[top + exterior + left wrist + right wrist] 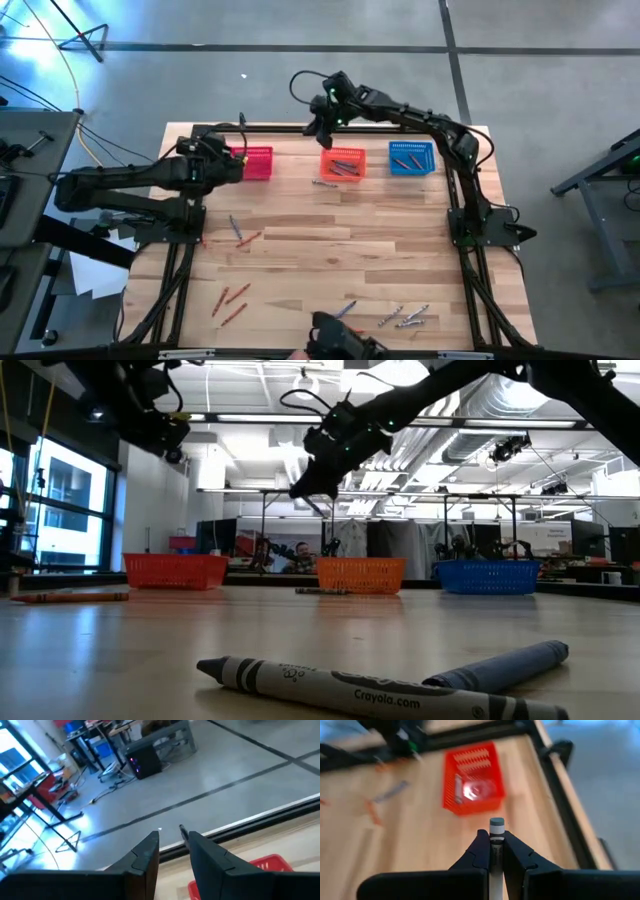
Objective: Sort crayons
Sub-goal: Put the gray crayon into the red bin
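Observation:
My right gripper [496, 842] is shut on a grey crayon [496, 826] and hangs in the air over the far side of the orange basket [342, 162]. In the low view it shows above that basket [360, 573]. My left gripper [172, 840] is closed, with a crayon between its fingers, beside the red basket [258, 163] at the far left. The blue basket [411, 158] stands at the far right. Loose crayons lie flat on the table: some at the left [240, 232], some near the front edge [400, 318], and one before the orange basket [322, 183]. My right gripper pinches the grey crayon between its two fingers [482, 847], which lie along its length. The crayon's flat end [496, 822] sticks out a little past the fingertips. It is lifted clear of the table and slants down toward the table's left.
Crayons lie inside the orange and blue baskets. A grey crayon [380, 690] and a bluish one [500, 665] lie right before the low camera [340, 342] at the near edge. Dark frame rails run along the table's far edge [555, 760]. A person sits in the room beyond [302, 555].

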